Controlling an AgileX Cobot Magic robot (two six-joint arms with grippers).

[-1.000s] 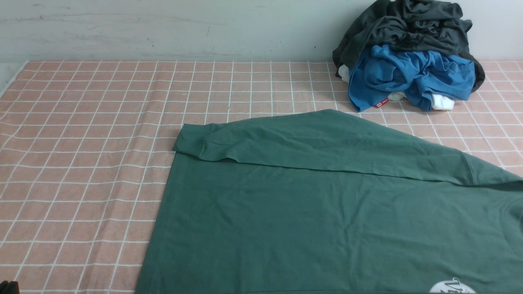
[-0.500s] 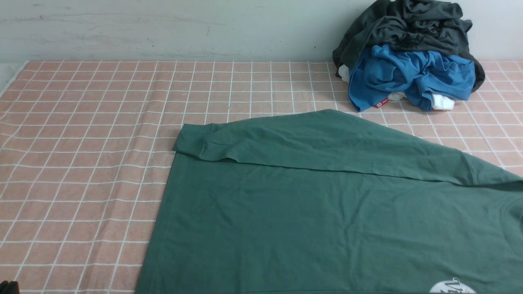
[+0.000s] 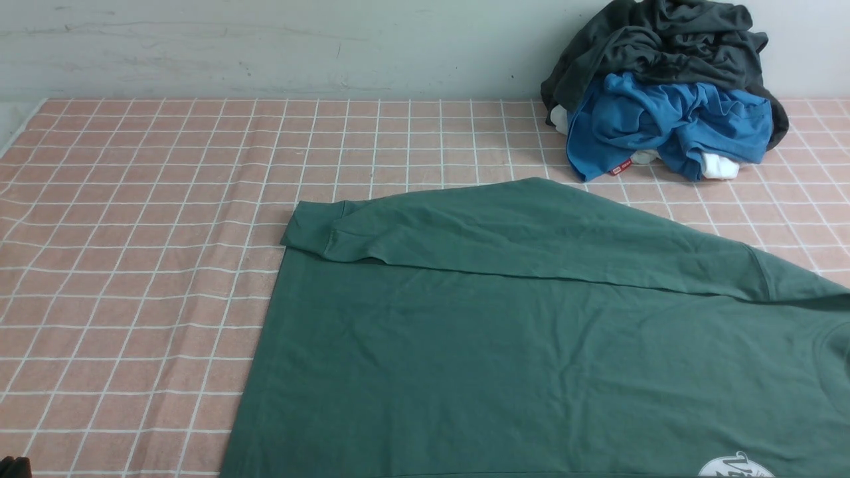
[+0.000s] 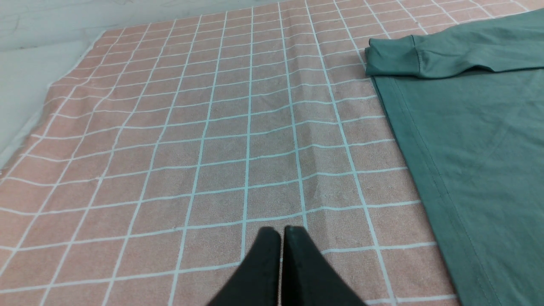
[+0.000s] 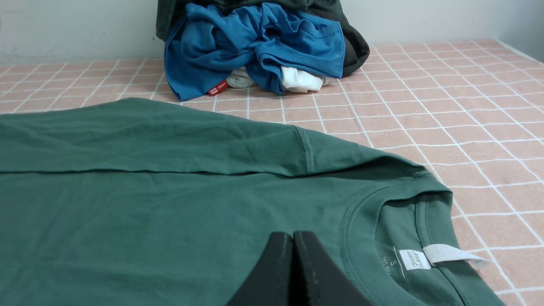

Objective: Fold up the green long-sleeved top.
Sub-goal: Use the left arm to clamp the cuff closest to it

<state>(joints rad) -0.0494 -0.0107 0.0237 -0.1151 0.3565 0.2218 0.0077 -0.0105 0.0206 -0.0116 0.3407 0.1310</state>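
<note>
The left gripper (image 4: 280, 231) has its jaws pressed together, and nothing is between them. It hangs over the bare cloth (image 4: 191, 148), to the left of the hem of the green long-sleeved top (image 4: 467, 140) and apart from it. The right gripper (image 5: 292, 236) is also clenched and empty. Its tips are over the chest of the green long-sleeved top (image 5: 148, 204), near the collar (image 5: 361, 204); they do not touch the fabric.

The surface is a table covered with a pink cloth (image 3: 133, 265) that has a grid of white lines and some soft wrinkles. Behind it stands a pale, plain wall (image 3: 265, 46).

There is one green long-sleeved top (image 3: 531, 358). It lies flat on the near right part of the table, hem to the left and collar to the right. One sleeve (image 3: 531, 232) is laid along the far edge of the body, and its cuff (image 3: 309, 229) points left. A white round print (image 3: 734, 468) shows at the near edge. Inside the collar are two white labels (image 5: 414, 259).

Far right, against the wall, is one pile of clothes: one dark grey garment (image 3: 664, 40) on top, one bright blue garment (image 3: 664, 123) with a small red tag (image 3: 621, 167) under it, and two bits of white fabric (image 3: 720, 166) at the bottom. The pile is near the sleeve, but I cannot tell if it touches it.
</note>
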